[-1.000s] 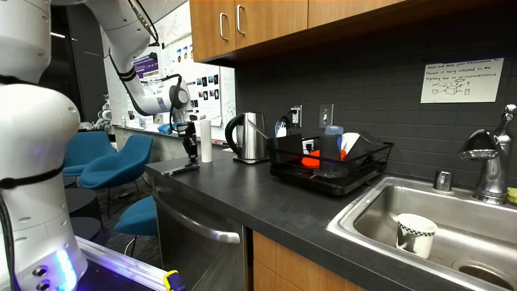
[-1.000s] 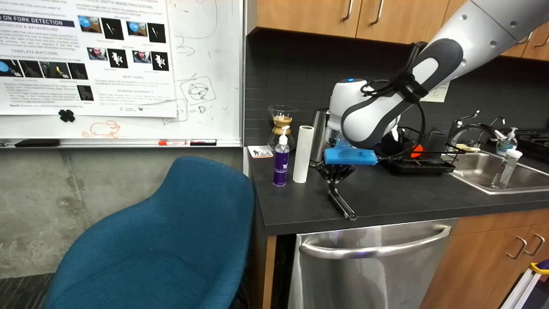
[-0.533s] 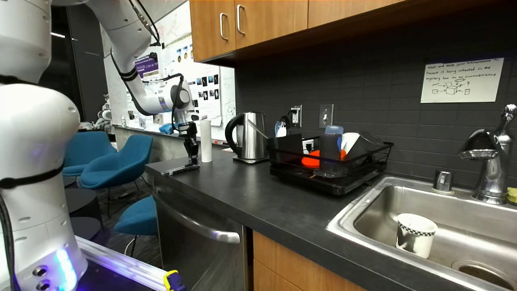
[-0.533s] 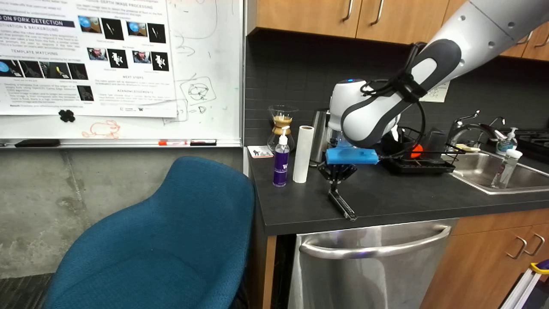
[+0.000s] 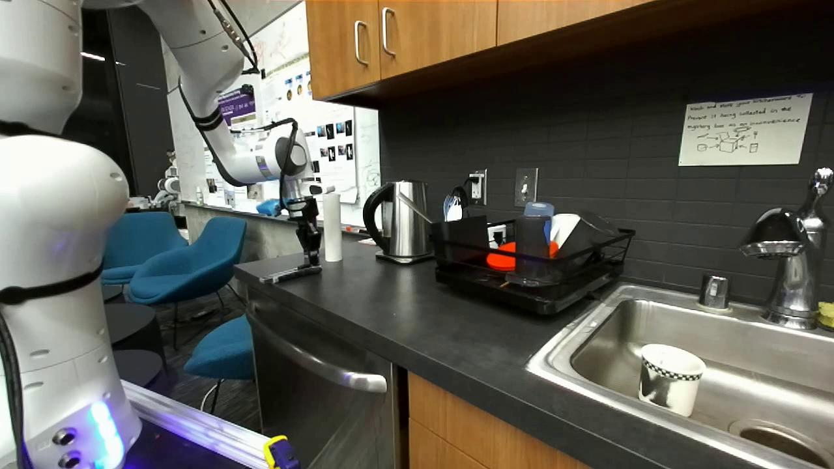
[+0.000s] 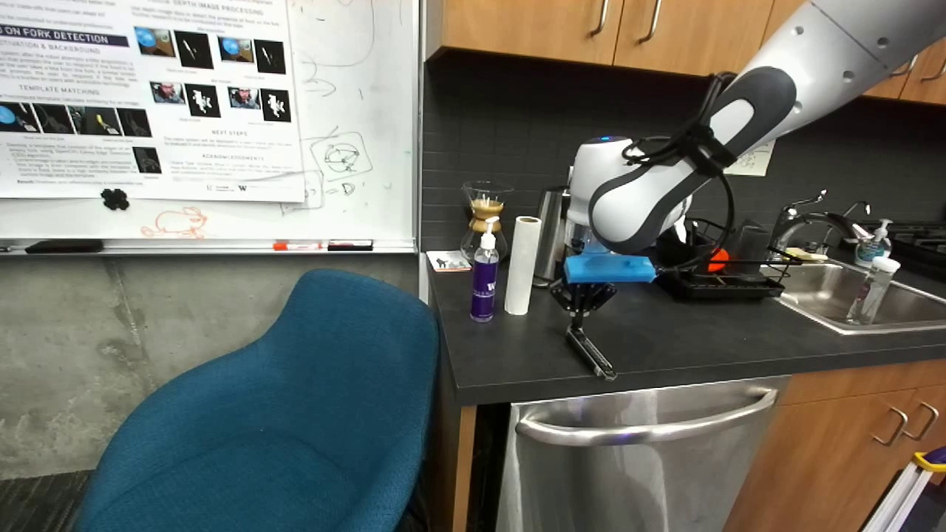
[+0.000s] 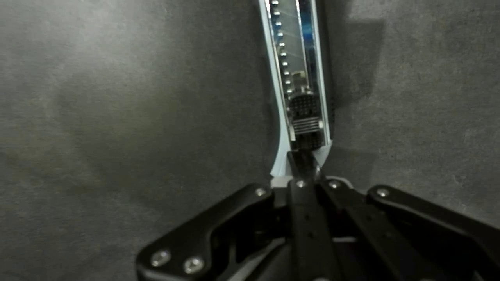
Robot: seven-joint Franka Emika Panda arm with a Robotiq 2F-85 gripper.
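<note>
My gripper (image 7: 305, 164) points down at the near end of a long, narrow, light-edged tool (image 7: 306, 105). The tool has a metal channel, a row of small beads and a black ribbed slider. It lies flat on the dark counter (image 6: 687, 340) near the front edge, in both exterior views (image 5: 290, 274) (image 6: 591, 356). The fingers are together and their tips overlap the tool's end, at the counter (image 5: 315, 262) (image 6: 576, 326). Whether they pinch part of it cannot be told; the arm hides that spot. A white upright roll (image 6: 522, 266) stands beside the gripper.
A purple pump bottle (image 6: 484, 284) and a glass coffee maker (image 6: 486, 214) stand at the counter's end. A steel kettle (image 5: 410, 221) and a black dish rack (image 5: 534, 296) stand along the wall. Beyond is the sink (image 5: 554, 352) with a cup (image 5: 671, 381). Cabinets (image 5: 430, 32) hang above.
The wrist and its blue part have shifted slightly to the right in an exterior view. The fingertips stay at the tool's end, and the tool has hardly moved.
</note>
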